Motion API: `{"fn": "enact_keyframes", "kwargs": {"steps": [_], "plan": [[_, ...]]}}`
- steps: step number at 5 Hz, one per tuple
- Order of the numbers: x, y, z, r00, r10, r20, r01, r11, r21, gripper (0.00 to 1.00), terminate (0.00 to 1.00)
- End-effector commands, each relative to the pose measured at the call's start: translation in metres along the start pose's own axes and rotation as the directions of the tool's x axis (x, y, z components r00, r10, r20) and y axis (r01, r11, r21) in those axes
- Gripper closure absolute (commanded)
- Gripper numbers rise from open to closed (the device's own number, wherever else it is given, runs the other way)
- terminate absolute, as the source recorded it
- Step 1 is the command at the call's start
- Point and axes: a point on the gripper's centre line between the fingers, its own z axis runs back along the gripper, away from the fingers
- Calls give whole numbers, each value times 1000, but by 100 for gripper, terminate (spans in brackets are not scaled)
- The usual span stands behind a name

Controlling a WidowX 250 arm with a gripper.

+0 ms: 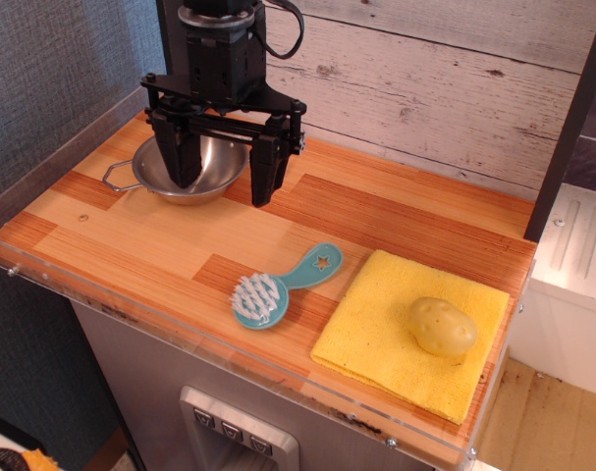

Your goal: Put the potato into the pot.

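The potato [442,326] lies on the yellow cloth [376,339] at the near right, well apart from the pot [214,175] at the far left. The gripper [225,183] hangs over the desk beside the pot with its fingers apart and empty. I judge that the picking step is not begun; next, the arm must travel right and near, then descend around the potato.

One pot [190,169] and one brush [278,288] sit on the desk [131,245]. One potato [442,326], one cloth [376,329].
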Motion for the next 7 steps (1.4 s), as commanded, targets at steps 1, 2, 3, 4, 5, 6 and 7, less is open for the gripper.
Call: {"fn": "enact_keyframes", "kwargs": {"steps": [1,2,3,4,5,6,7], "plan": [[0,0,0,1000,0,0,0,1000,0,0,0],[-7,-41,-3,997,-82,0,82,996,22,0,0],[-18,-76,-3,983,-175,50,172,983,59,0,0],[-28,-103,-8,960,-262,96,256,964,76,0,0],[-29,-116,-23,953,-270,139,264,963,58,0,0],[-24,-121,-32,954,-256,155,252,967,46,0,0],[-16,-122,-41,959,-199,203,212,977,-40,0,0]]}}
